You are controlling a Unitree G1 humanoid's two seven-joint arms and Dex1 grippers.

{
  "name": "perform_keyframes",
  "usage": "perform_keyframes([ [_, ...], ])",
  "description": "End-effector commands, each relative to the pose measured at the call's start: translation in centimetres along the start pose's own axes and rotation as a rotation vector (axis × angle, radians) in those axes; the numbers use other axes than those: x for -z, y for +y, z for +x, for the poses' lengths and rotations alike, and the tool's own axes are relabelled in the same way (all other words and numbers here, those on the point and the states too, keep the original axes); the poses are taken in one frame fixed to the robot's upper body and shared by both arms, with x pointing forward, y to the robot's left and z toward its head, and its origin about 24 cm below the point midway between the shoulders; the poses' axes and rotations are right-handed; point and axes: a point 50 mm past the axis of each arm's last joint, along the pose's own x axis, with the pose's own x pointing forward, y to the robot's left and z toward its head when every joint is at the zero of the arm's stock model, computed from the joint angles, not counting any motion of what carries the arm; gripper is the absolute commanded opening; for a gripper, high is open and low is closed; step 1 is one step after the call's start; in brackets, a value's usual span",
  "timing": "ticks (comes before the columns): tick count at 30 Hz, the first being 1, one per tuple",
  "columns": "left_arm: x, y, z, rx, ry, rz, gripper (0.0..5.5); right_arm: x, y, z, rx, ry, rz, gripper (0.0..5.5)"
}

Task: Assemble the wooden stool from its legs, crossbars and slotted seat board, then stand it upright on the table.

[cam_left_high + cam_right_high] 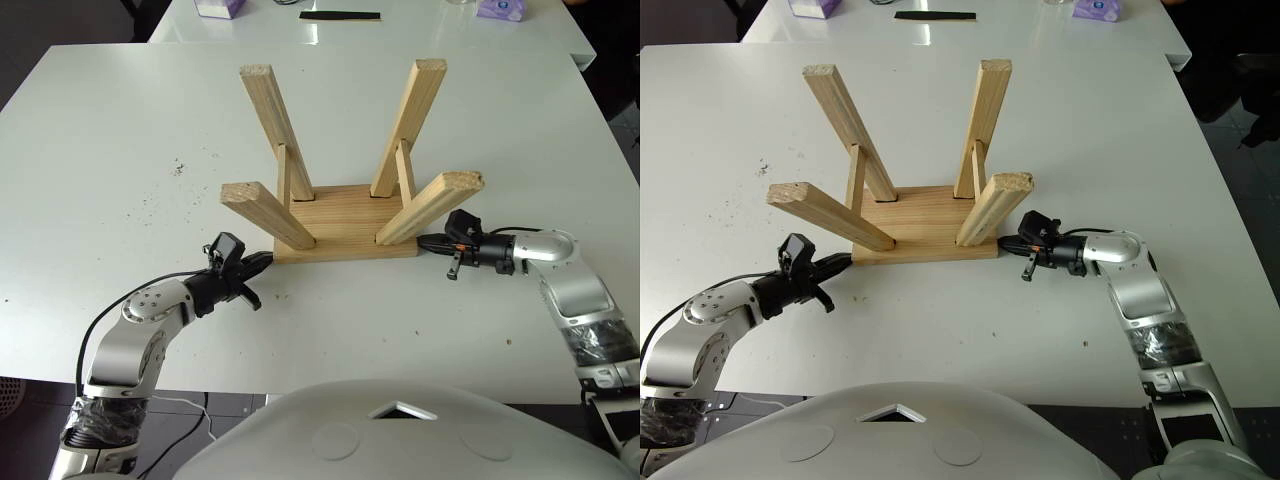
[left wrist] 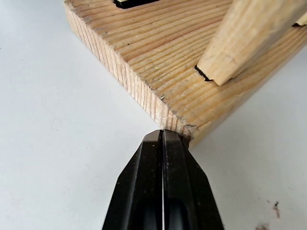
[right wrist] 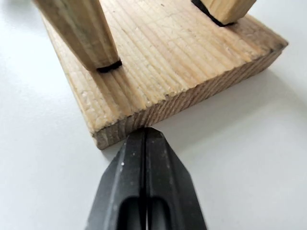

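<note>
1. Stool (image 1: 345,200): assembled but inverted, standing mid-tabletop (image 1: 120,150). The seat board (image 1: 345,243) lies flat, and four legs (image 1: 275,125) splay upward out of its slots. A crossbar (image 1: 285,172) is set between the legs on each side.
2. Left hand (image 1: 262,262): fingers pressed shut, holding nothing. Its tip is against the near-left corner of the seat board.
3. Right hand (image 1: 425,241): fingers likewise shut and empty. Its tip is at the board's right edge by the near corner, touching or just short of it; I cannot tell which.
4. Remaining, by my reading: turn the stool over onto its legs.
5. Hazard, sliding: closed tips can only push. Uneven pressure at the two corners would likely spin or skate the board across the smooth tabletop rather than lift it.
6. Hazard, slipping: each tip meets a narrow wooden corner and could glance off, jolting the piece.
7. Hazard, joints: how tightly the legs sit cannot be judged. If loose, one may drop out or lean during the turn.
8. Hazard, toppling: the near legs overhang both hands, so a lift from the near edge may tip the stool away and leave it on its side.
</note>
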Motion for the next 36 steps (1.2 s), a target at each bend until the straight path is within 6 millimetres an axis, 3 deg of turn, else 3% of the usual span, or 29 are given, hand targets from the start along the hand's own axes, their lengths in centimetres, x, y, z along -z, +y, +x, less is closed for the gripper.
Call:
perform_keyframes([
  [1,-0.1,-2.9,0.4,0.14,-0.035,-0.035,0.01,-1.7,2.6,0.4,-0.065,-0.105,0.004,0.0],
  [6,0.5,-4.5,-0.9,0.159,-0.026,-0.063,0.01,-1.3,4.3,-0.5,-0.061,-0.085,0.03,0.0],
  [15,1.2,-5.0,-1.0,0.158,-0.018,-0.073,0.01,-0.4,6.0,-0.9,-0.07,-0.058,0.048,0.0],
  [26,-4.1,-8.2,-4.5,0.369,-0.217,-0.096,0.01,-3.9,7.4,-5.4,-0.17,-0.132,-0.022,0.0],
  [36,-6.7,-8.2,-6.2,0.416,-0.226,-0.023,0.01,-7.2,7.7,-7.8,-0.23,-0.213,-0.081,0.0],
])
